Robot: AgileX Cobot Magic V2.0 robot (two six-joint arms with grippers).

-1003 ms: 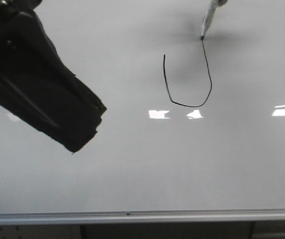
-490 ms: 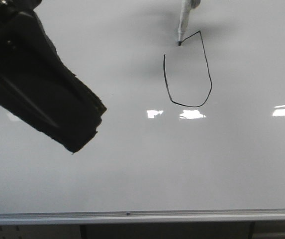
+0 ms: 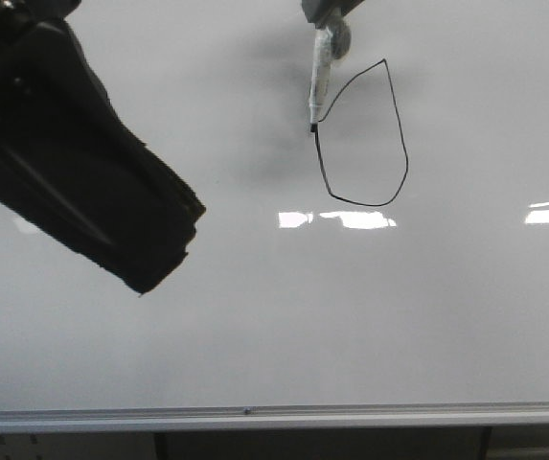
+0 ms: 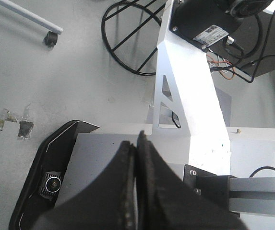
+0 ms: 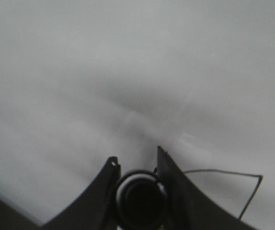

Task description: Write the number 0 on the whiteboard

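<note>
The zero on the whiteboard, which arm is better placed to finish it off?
Right. Its gripper holds the marker, tip at the number 0 where the loop closes. The left gripper is shut, empty and facing away from the whiteboard.

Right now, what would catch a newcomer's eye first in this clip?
The black loop of the number 0 stands out on the whiteboard, up and right of center, with the marker tip at its upper left where the line closes. The right gripper clamps that marker. The dark left gripper looms large at the front view's left, its fingers pressed together.
</note>
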